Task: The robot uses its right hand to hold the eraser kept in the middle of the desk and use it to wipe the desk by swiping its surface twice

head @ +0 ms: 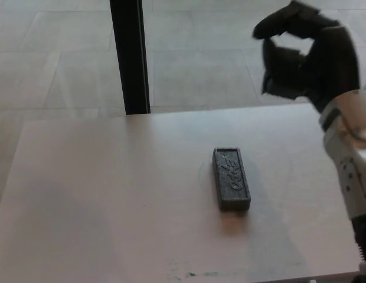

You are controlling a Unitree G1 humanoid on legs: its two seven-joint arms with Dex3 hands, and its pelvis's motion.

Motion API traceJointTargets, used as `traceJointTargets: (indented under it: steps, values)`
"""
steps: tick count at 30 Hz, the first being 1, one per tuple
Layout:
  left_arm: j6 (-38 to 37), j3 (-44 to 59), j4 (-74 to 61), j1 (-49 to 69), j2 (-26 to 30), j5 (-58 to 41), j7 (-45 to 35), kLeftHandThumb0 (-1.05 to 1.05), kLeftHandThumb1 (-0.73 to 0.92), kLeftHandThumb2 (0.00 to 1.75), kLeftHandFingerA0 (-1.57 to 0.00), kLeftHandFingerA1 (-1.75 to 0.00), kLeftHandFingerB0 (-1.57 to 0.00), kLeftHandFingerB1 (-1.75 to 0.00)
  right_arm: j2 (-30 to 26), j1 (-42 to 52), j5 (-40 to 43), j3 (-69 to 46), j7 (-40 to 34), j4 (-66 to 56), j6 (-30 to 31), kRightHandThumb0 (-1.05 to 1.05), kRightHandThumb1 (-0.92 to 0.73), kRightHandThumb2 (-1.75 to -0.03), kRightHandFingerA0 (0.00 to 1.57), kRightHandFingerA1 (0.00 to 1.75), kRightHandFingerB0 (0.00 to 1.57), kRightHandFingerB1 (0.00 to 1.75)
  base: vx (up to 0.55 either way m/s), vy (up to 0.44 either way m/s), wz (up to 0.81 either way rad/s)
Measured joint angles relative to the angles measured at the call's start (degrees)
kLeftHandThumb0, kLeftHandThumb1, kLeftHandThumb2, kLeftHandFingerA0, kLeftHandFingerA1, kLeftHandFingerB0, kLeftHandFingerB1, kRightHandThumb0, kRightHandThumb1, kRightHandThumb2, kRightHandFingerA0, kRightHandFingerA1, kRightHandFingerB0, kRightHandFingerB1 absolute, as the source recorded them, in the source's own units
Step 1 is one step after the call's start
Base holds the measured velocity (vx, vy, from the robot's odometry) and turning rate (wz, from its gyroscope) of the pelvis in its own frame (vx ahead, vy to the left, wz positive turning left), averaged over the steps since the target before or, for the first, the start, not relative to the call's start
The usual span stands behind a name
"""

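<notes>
A dark grey rectangular eraser (231, 178) lies flat near the middle of the pale desk (112, 200), its long side running away from me. My right hand (304, 56) is raised at the upper right, well above and beyond the eraser, with its thumb and fingers apart and nothing between them. The white forearm comes up along the right edge. No left hand appears in the picture.
A black vertical post (130, 56) stands behind the desk's far edge on the tiled floor (201, 59). Faint marks (192, 274) show near the desk's front edge.
</notes>
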Motion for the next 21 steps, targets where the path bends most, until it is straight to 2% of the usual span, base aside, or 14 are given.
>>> traceJointTargets:
  steps: [1, 2, 3, 4, 6, 8, 9, 12, 13, 14, 15, 16, 21]
  values:
    - [0.0, 0.0, -0.02, 0.09, 0.02, -0.04, -0.01, -0.58, 0.69, 1.1, -0.62, -0.73, -0.29, -0.56, 0.57, 0.1, -0.44, 0.48, -0.13, 0.87, 0.32, -0.3, -0.59, -1.04, 1.0, 1.75, 0.84, 1.49, 0.0, 0.0, 0.0]
    - [-0.02, -0.02, -0.04, 0.21, 0.06, -0.07, -0.07, -0.63, 0.88, 0.66, -0.63, -0.64, -0.41, -0.49, 1.15, 0.12, -0.96, 0.94, -0.5, 1.81, 0.87, -0.25, -0.56, -1.02, 1.19, 1.75, 0.79, 1.4, 0.0, 0.0, 0.0]
    - [-0.06, -0.05, -0.05, 0.28, 0.09, -0.08, -0.12, -0.63, 0.88, 0.66, -0.63, -0.64, -0.41, -0.49, 1.51, 0.13, -1.21, 1.1, -0.72, 2.39, 1.15, -0.25, -0.56, -1.02, 1.19, 1.75, 0.79, 1.4, 0.0, 0.0, 0.0]
    - [-0.23, -0.15, -0.07, 0.31, 0.15, -0.08, -0.16, -0.63, 0.89, 0.67, -0.61, -0.64, -0.4, -0.49, 2.57, 0.39, -1.74, 1.49, -1.18, 3.9, 1.48, -0.28, -0.59, -1.02, 0.99, 1.75, 0.74, 1.61, 0.0, 0.0, 0.0]
    - [-0.65, -0.47, 0.08, 0.19, 0.19, -0.06, -0.18, -0.64, 0.87, 0.66, -0.64, -0.65, -0.41, -0.49, 3.62, 0.88, -2.49, 1.98, -1.57, 5.94, 1.52, -0.3, -0.63, -1.03, 0.95, 1.75, 0.75, 1.59, 0.0, 0.0, 0.0]
    - [-0.83, -0.48, 0.79, -0.24, 0.22, -0.11, -0.29, -0.65, 0.87, 0.66, -0.65, -0.66, -0.42, -0.49, 4.29, 1.56, -3.3, 2.71, -1.86, 7.68, 1.54, -0.3, -0.62, -1.04, 0.95, 1.75, 0.74, 1.59, 0.0, 0.0, 0.0]
    - [-0.96, -0.49, 1.09, -0.39, 0.25, -0.12, -0.34, -0.65, 0.86, 0.65, -0.66, -0.64, -0.43, -0.49, 4.7, 2.02, -3.71, 2.95, -1.97, 8.4, 1.56, -0.28, -0.61, -1.03, 0.99, 1.75, 0.68, 1.7, 0.0, 0.0, 0.0]
    - [-1.1, -0.51, 1.2, -0.51, 0.29, -0.23, -0.48, -0.63, 0.87, 0.66, -0.63, -0.65, -0.41, -0.5, 5.15, 2.88, -5.09, 3.74, -2.5, 10.02, 1.61, -0.25, -0.61, -1.02, 1.0, 1.75, 0.72, 1.69, 0.0, 0.0, 0.0]
    - [-1.1, -0.49, 1.11, -0.5, 0.29, -0.29, -0.51, -0.62, 0.87, 0.66, -0.63, -0.64, -0.41, -0.49, 5.16, 3.14, -5.37, 3.88, -2.67, 10.22, 1.63, -0.36, -0.56, -1.11, 1.23, 1.41, 1.04, 1.29, 0.0, 0.0, 0.0]
    - [-1.1, -0.49, 1.03, -0.48, 0.29, -0.32, -0.51, -0.62, 0.87, 0.65, -0.65, -0.63, -0.42, -0.48, 5.17, 3.3, -5.57, 3.94, -2.8, 10.36, 1.67, -0.27, -0.65, -0.96, 1.01, 1.75, 0.69, 1.73, 0.0, 0.0, 0.0]
    - [-1.1, -0.51, 0.87, -0.43, 0.29, -0.39, -0.51, -0.57, 0.69, 1.1, -0.63, -0.74, -0.29, -0.56, 5.19, 3.57, -6.12, 4.04, -3.16, 10.74, 1.76, -0.29, -0.65, -0.95, 0.99, 1.75, 0.67, 1.75, 0.0, 0.0, 0.0]
    - [-1.1, -0.53, 0.74, -0.37, 0.28, -0.45, -0.54, -0.63, 0.87, 0.65, -0.64, -0.63, -0.4, -0.48, 5.2, 3.59, -6.45, 4.04, -3.34, 11.3, 1.74, -0.3, -0.63, -0.96, 0.99, 1.75, 0.66, 1.75, 0.0, 0.0, 0.0]
    - [-1.1, -0.94, 0.49, -0.42, 0.29, -0.6, -0.61, -0.65, 0.87, 0.66, -0.63, -0.62, -0.41, -0.49, 5.25, 3.83, -7.68, 4.0, -4.01, 13.77, 1.74, -0.29, -0.63, -0.98, 0.98, 1.75, 0.69, 1.68, 0.0, 0.0, 0.0]
